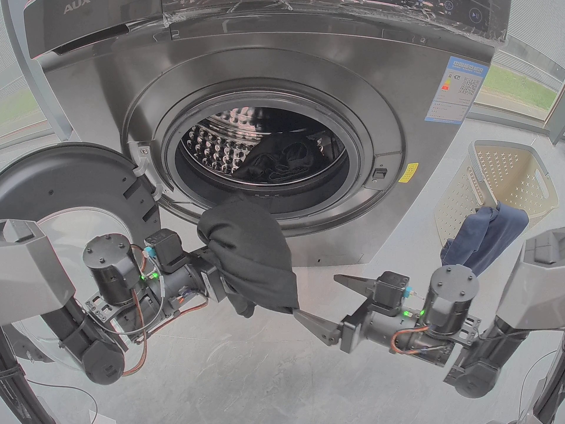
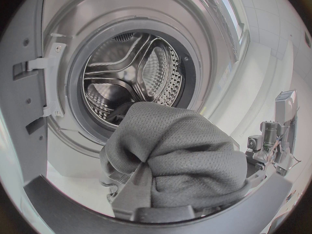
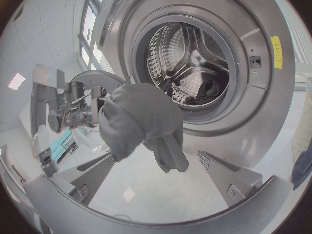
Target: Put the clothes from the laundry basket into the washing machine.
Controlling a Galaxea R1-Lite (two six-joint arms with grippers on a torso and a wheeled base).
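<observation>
A dark grey garment hangs bunched in front of the washing machine's open drum, just below its rim. My left gripper is shut on the garment, which drapes over its fingers. My right gripper is open to the right of the garment, one fingertip close to the cloth's lower corner. From the right wrist the garment hangs ahead of the spread fingers. A dark piece of clothing lies inside the drum. A blue garment hangs over the laundry basket at right.
The round machine door stands swung open on the left, behind my left arm. The beige perforated basket leans beside the machine's right side. Grey floor spreads below both arms.
</observation>
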